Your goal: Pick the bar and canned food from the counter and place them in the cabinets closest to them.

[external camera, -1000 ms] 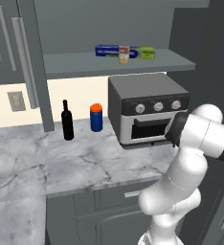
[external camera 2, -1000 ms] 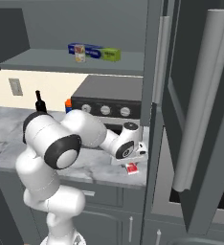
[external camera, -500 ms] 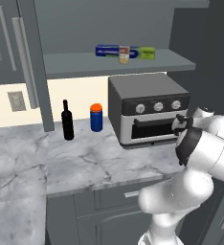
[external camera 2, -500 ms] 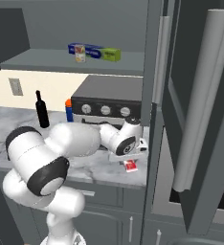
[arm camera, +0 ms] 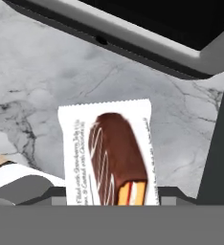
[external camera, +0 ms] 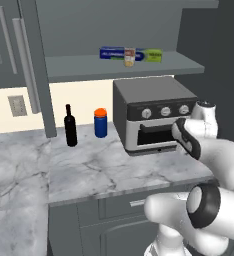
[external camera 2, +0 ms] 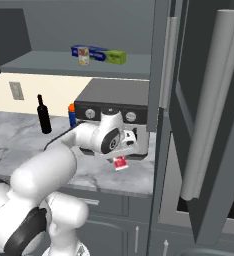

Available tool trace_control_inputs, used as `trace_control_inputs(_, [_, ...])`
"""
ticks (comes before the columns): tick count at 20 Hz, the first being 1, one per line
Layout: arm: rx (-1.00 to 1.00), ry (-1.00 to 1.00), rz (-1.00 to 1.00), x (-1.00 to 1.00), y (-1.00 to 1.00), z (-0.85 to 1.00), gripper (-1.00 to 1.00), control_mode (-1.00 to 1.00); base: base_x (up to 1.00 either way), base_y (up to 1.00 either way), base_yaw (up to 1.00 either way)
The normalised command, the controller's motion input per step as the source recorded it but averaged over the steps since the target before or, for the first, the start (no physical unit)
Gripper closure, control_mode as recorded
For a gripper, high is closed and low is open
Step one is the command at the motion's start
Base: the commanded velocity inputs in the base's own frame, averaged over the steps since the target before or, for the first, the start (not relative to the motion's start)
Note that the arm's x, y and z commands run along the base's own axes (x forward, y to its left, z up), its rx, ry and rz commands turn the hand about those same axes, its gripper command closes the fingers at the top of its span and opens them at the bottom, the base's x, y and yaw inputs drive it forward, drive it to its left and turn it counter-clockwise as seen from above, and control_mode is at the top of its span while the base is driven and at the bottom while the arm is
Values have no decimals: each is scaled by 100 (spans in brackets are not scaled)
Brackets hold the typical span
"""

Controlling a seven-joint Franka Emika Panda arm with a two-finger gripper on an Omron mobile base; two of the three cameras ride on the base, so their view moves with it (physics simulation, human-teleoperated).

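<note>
Lifted off the worktop (external camera 2: 49,142) since a second ago, the bar (arm camera: 111,155) now sits upright between the jaws, which hold it narrowly.

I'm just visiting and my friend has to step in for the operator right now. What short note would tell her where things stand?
Gripper: shut on the bar, held just above the counter in front of the toaster oven.
Canned food: already on the open cabinet shelf, beside the long blue box.
Done: can shelved, bar picked up.
Left: carry the bar into the nearest cabinet, likely the open-doored one on the right, then let go.
</note>
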Motion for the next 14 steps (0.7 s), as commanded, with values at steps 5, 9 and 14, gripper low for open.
trace_control_inputs(5, [-7, -4, -7, -52, 44, 97, 100, -100, 0, 0, 0])
trace_control_inputs(9, [-1, -7, -8, -80, 23, 100, 100, -100, 0, 0, 0])
trace_control_inputs(14, [0, -10, -4, -69, 32, 88, 100, -100, 0, 0, 0])
